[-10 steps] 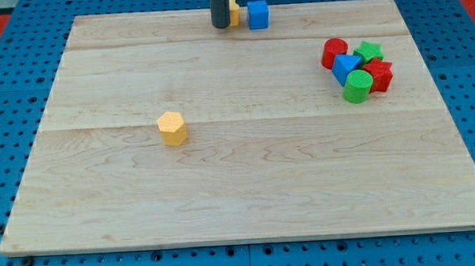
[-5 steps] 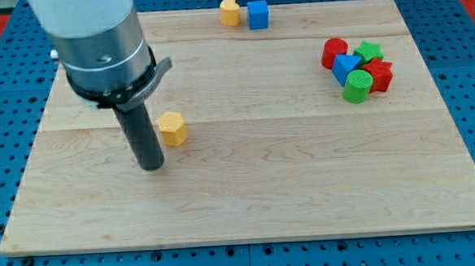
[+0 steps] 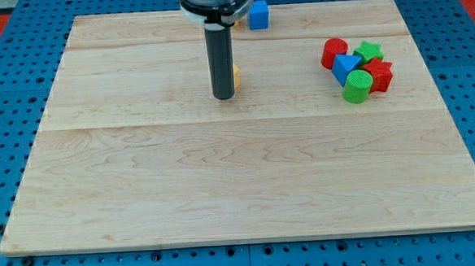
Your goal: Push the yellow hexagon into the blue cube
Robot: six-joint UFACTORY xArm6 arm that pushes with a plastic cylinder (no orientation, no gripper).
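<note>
The yellow hexagon is mostly hidden behind my rod; only a yellow sliver shows at the rod's right side, in the upper middle of the wooden board. My tip rests on the board just left of and below the hexagon, touching or nearly touching it. The blue cube sits at the board's top edge, above and right of the hexagon, partly covered by the arm's body. The yellow block that stood left of the blue cube is hidden behind the arm.
A cluster stands at the view's right: a red cylinder, a green star, a blue triangular block, a red block and a green cylinder. Blue pegboard surrounds the board.
The yellow hexagon has been moved from the board's left middle up and right toward the blue cube. My rod moved with it, from the hexagon's lower left to the upper middle.
</note>
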